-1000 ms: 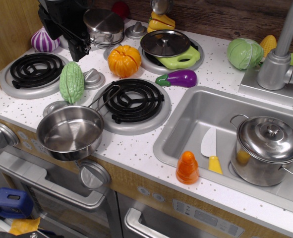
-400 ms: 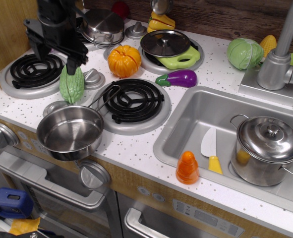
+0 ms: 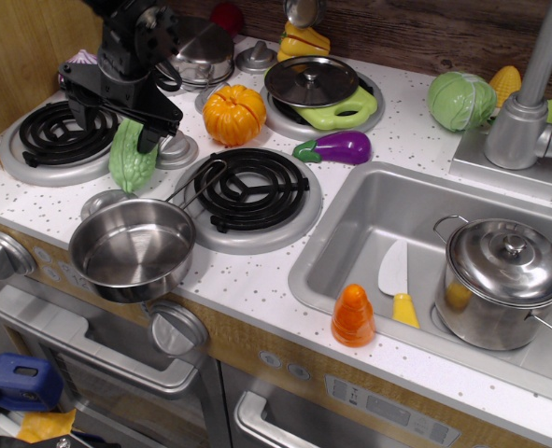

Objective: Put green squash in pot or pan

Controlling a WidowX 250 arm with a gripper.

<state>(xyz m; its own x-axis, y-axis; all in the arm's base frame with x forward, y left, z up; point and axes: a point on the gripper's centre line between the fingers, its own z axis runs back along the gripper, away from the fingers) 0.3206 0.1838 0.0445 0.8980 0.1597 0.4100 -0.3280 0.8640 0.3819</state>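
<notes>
Black robot gripper (image 3: 120, 119) low over the left side of the toy stove, jaws spread wide to either side of the upper end of the light green, bumpy oblong plastic squash (image 3: 130, 159). Fingers seemingly not yet pressed against its skin, though the angle makes contact hard to judge. Squash lying just below the jaws, tilted slightly, between the black coiled left burner (image 3: 56, 131) and a small grey stove knob (image 3: 175, 147). Directly below the jaws and squash, nearer the counter edge, a shiny open steel pan (image 3: 132, 249), long handle angled up toward the black middle burner (image 3: 252, 189). To the right of the jaws, a ribbed orange plastic pumpkin (image 3: 234, 114); farther right, a purple toy eggplant (image 3: 339, 147). Behind the jaws, a lidded steel pot (image 3: 198, 49). Far right of the jaws, a grey sink (image 3: 350, 245) holding another lidded steel pot (image 3: 502, 280).
</notes>
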